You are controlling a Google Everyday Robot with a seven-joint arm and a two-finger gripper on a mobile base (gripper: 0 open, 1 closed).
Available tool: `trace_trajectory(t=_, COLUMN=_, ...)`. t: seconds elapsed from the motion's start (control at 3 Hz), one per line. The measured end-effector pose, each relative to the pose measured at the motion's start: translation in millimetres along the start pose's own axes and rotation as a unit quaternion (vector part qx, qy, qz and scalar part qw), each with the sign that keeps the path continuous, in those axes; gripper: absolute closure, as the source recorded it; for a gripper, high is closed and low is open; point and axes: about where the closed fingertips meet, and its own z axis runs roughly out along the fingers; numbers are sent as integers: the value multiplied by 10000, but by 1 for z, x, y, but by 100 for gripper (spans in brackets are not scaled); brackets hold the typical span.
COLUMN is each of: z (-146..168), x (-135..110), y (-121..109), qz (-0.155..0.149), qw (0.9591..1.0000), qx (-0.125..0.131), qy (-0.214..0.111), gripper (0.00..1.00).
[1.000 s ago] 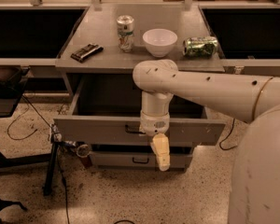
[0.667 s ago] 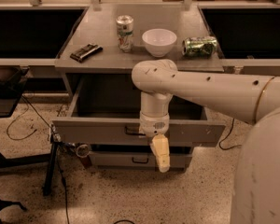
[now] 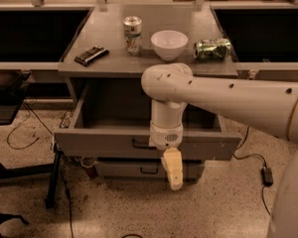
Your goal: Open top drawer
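Arm (image 3: 228, 100): a white tube that enters from 3 o'clock and crosses the right half of the view. Its elbow sits near centre and the wrist drops straight toward 6 o'clock.

Worktop (image 3: 109, 33): a grey slab filling the 12 o'clock part of the view.

Top drawer (image 3: 99, 145): directly beneath the worktop and drawn well out toward us. The grey interior is open to view, with nothing visible in it where the arm does not cover it. The scuffed front runs across the middle of the view.

Lower drawer (image 3: 124, 168): at 6 o'clock of the top drawer's front, narrower, and it looks shut.

On the worktop:
- The white bowl (image 3: 169, 44) is near centre.
- The upright can (image 3: 132, 34) is just beside the bowl at its 9 o'clock.
- The crushed green can (image 3: 212, 49) lies on its side at the bowl's 3 o'clock.
- A flat black object (image 3: 91, 55) lies near the front edge at 8 o'clock of the upright can.

Gripper (image 3: 173, 170): hangs from the wrist, pointing down in front of the lower drawer, below the top drawer's front edge. We cannot tell whether it is open or closed, and it appears to hold nothing.

Black pull handle (image 3: 140, 144): at about 10 o'clock of the gripper, near it but apart.

Our reading is that the pull looks finished, or very nearly so, and the step in hand is coming off the drawer. The next move calls for backing the gripper away toward 6 o'clock without brushing the front and pushing it back in. If more travel is wanted, the gripper must rise and shift toward 10 o'clock to meet the handle.
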Motion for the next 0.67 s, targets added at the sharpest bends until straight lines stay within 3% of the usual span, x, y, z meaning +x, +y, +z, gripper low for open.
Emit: trace_trajectory(t=0.67, z=-30, x=-12, y=59, qz=60, qw=9995, qx=295, qy=111, gripper=0)
